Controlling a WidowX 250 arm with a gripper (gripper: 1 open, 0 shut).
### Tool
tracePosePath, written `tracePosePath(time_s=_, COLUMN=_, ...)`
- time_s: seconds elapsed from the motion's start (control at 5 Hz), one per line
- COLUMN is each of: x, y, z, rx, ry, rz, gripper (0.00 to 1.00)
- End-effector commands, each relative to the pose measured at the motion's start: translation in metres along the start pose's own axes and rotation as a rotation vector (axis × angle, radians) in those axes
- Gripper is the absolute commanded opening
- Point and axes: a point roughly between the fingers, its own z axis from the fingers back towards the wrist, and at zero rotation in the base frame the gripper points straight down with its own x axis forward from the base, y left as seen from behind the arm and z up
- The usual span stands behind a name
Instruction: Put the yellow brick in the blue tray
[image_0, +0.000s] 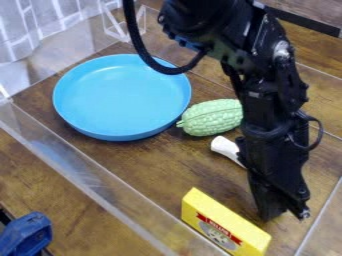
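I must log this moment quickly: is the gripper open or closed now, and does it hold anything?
Gripper: closed, apparently holding nothing; the yellow brick lies on the table beside it.

On the table, the tray sits back left with the gourd touching its right rim. The brick lies at the front, well apart from the tray, just left of the gripper, which stands in front of the gourd.
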Motion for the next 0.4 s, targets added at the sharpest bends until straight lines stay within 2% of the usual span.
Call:
tracePosePath(time_s=0.0, x=-0.0342, y=-0.0114, z=-0.0113, rx=-0.01, ry=0.134, rz=0.022, gripper=0.0)
tracePosePath(time_s=0.2, x=-0.0294, y=-0.0149, z=-0.0031, rx=0.0, ry=0.129, rz=0.045, gripper=0.0)
